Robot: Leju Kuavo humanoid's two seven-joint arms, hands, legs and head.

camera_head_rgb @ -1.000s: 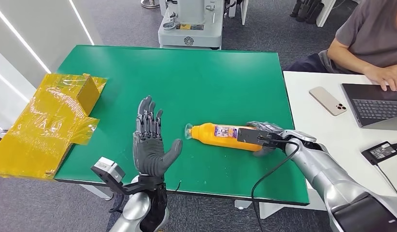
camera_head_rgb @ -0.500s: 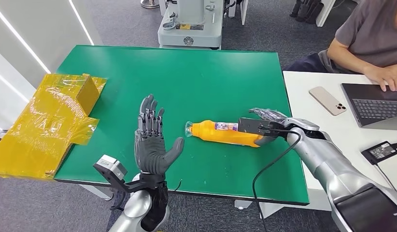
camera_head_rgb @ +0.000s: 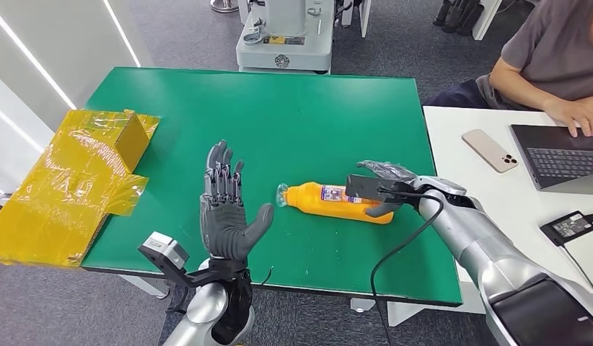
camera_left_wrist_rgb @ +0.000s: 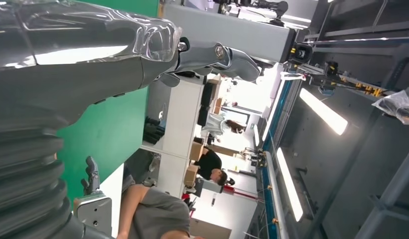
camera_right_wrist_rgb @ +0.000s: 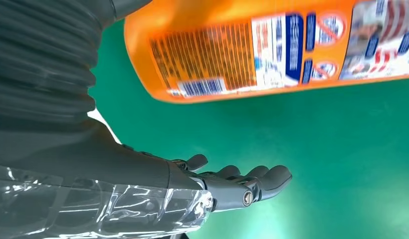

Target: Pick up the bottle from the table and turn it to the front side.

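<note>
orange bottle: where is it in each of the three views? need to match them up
Head view: the orange bottle lies on its side right of centre on the green table, base end at the right hand, cap toward the left hand.
Left wrist view: not in it.
Right wrist view: the orange bottle fills the upper part, barcode label facing the camera.
Shared landmark: the green table.

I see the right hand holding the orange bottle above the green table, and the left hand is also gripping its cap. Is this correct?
No. The right hand is open beside the bottle on the table, and the left hand does not grip the cap. The head view shows it raised, fingers spread, holding nothing, apart from the bottle.
</note>
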